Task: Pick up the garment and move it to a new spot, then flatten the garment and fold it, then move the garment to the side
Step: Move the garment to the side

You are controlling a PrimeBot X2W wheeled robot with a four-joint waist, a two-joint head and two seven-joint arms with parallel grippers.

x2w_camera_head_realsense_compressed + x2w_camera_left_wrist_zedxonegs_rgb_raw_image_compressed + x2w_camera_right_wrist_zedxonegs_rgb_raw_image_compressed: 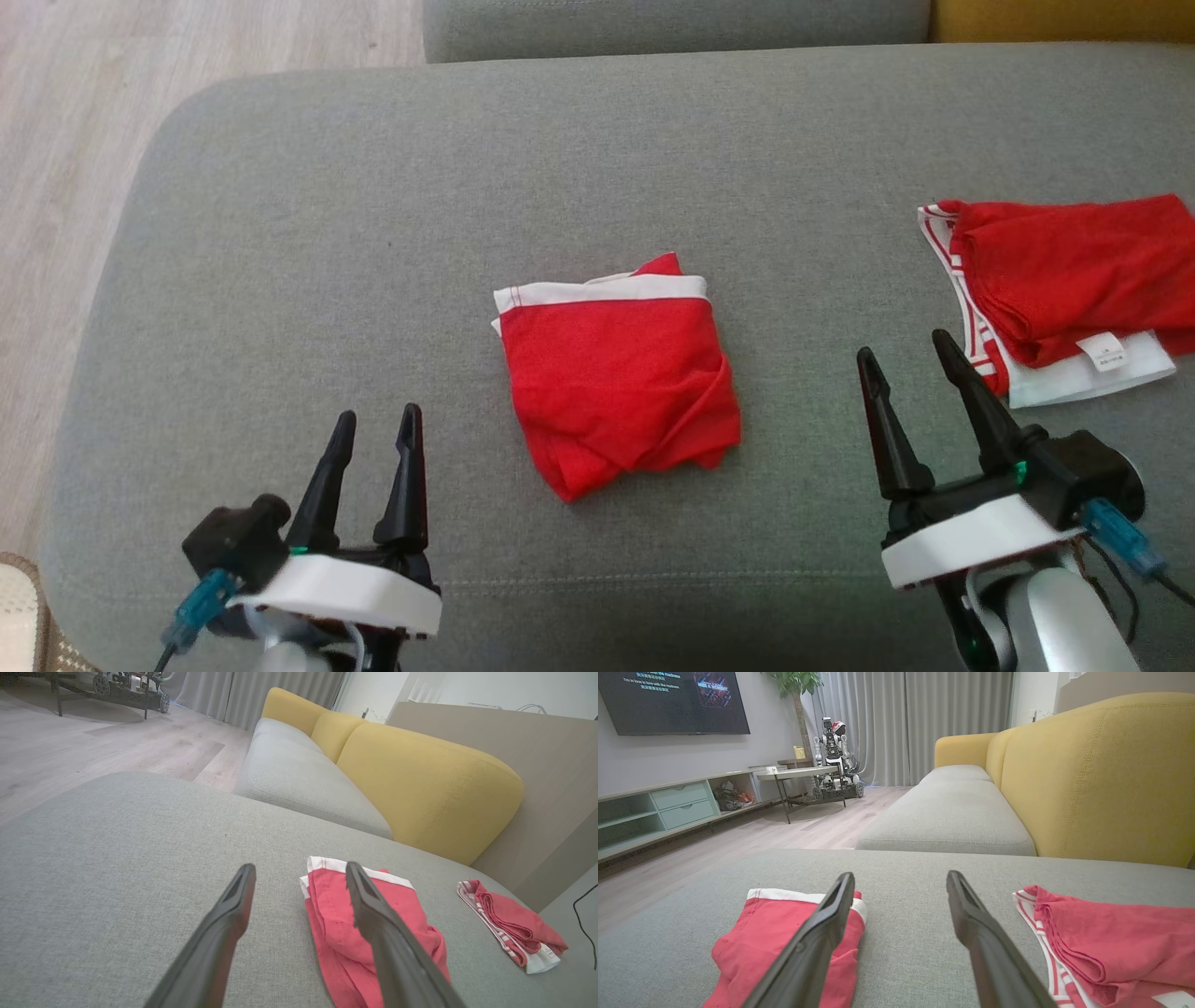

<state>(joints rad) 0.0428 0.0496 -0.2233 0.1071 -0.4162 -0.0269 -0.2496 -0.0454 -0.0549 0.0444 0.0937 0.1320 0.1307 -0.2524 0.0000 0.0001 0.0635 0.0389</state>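
Stretching beneath both pairs of fingers, the grey seat cushion carries everything in the head view. Beyond the fingertips in both wrist views rises the yellow backrest. A second red garment, loosely folded with white striped trim, lies on the cushion just outward of the right gripper, near its outer finger but apart from it. The folded red garment, with a white waistband along its far edge, lies flat on the cushion between the two grippers, ahead and inward of the fingers of the left gripper and inward of the right one's, clear of both. The left gripper's fingers are spread and empty, tips over bare cushion. The right gripper's fingers are likewise spread wide, pinching nothing. A small white label sits on the second garment, out past the right fingertips.
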